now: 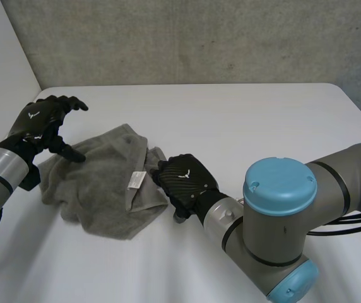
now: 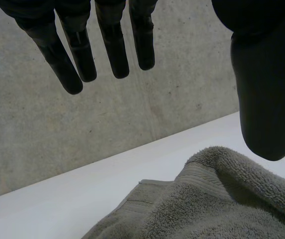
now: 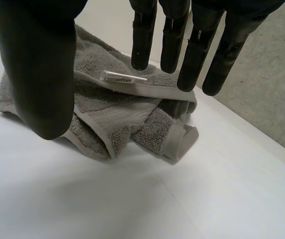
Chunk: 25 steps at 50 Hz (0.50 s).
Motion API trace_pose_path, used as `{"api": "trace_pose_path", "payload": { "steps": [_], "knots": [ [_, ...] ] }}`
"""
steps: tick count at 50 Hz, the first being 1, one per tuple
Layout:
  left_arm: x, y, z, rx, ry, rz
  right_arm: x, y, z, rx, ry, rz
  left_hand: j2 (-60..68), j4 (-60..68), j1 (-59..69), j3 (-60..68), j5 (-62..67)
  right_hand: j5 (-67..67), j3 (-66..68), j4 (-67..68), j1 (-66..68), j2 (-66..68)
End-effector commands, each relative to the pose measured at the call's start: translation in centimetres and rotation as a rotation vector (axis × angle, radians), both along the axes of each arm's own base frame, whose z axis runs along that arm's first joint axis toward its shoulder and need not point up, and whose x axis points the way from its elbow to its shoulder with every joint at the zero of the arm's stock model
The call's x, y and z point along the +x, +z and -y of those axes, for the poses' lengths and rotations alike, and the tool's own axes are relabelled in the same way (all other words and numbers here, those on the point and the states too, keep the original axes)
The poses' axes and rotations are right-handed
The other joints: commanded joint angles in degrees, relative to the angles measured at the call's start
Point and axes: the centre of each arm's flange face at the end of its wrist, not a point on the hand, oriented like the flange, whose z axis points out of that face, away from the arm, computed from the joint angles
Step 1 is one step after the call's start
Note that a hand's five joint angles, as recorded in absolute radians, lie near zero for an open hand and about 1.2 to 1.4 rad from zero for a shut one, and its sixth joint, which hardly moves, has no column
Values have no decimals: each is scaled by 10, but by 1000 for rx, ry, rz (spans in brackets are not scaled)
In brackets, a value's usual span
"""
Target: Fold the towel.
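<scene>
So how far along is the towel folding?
Nothing looks done: the towel lies crumpled, its tag showing. In hand: the left hand hovers open over its left edge, the right hand open at its right edge, neither gripping. Left: spread it flat and make the folds.

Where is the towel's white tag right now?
In the head view, the white tag lies on the crumpled towel near its right edge, just beside the right hand; the right wrist view shows it at that hand's fingertips.

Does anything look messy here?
Yes. The grey towel is a bunched, lumpy heap on the white table, with its edges rolled over and its white label sticking out.
</scene>
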Motion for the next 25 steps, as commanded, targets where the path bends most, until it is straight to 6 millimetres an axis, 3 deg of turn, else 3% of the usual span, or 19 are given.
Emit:
{"api": "trace_pose_path", "payload": {
  "steps": [1,14,18,21,25],
  "knots": [
    [1,0,2,-6,-1,-16,-1,-7,1,-19,-12,4,12,8,8,13,4,19,-5,10,6,-6],
    [0,-3,1,1,-2,-14,0,-11,0,-81,11,-55,-49,-52,-52,-48,-56,11,-13,1,-3,-15],
    [1,-2,2,-1,1,-14,4,8,-1,-116,28,-15,-153,-156,-156,-152,-160,-35,-59,-44,-48,-60],
    [0,-2,2,-1,1,-14,8,23,-3,-157,45,-1,-163,-167,-166,-162,-171,-55,-79,-64,-68,-80],
    [0,-4,2,3,1,-13,22,28,-15,-253,113,-34,-165,-168,-168,-164,-172,-53,-77,-63,-67,-79]
  ]
}}
